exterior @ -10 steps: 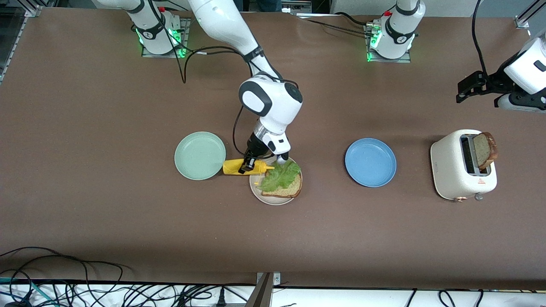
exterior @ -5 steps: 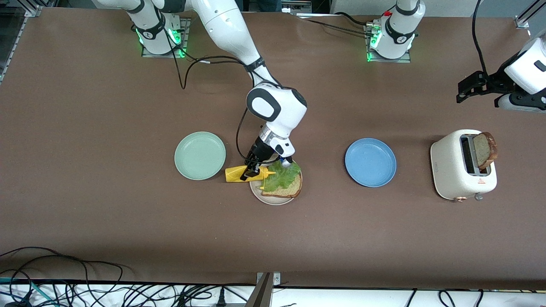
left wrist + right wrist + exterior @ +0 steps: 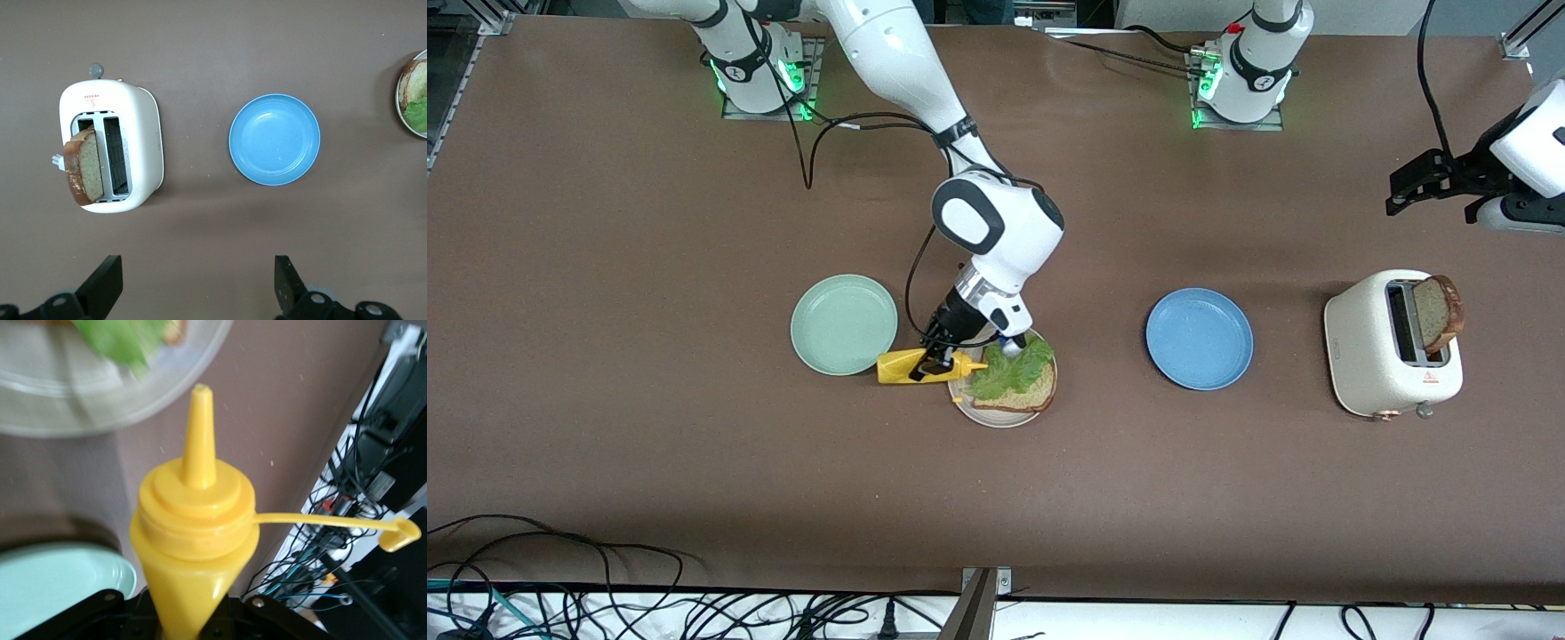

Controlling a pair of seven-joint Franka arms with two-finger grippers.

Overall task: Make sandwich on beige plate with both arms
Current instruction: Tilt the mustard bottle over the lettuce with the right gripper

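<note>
The right tool [image 3: 930, 363] is clamped tight on a yellow mustard bottle [image 3: 911, 365], holding it nearly level beside the beige plate [image 3: 971, 409], and over the last second the bottle has drawn back: its nozzle, which a moment ago reached over the plate's rim and the lettuce [image 3: 1009, 372], now sits over the rim just short of the lettuce, pointing away from the mint-green plate [image 3: 843, 324]. In the right wrist view the cap flap hangs open to one side of the nozzle [image 3: 200, 433], so the squeeze looks finished, though whether any mustard landed on the leaf I cannot tell. On the beige plate lies one bread slice [image 3: 1024, 396] with the lettuce on top, so the sandwich has no top slice yet. That slice [image 3: 1440, 313] stands up out of the white toaster [image 3: 1392, 347], well apart from the beige plate with the blue plate [image 3: 1199, 338] between. The left tool [image 3: 1423, 182] waits with its fingers [image 3: 103, 283] spread wide, empty, above the counter [image 3: 605, 444] near the toaster, well placed to take the toast next.
</note>
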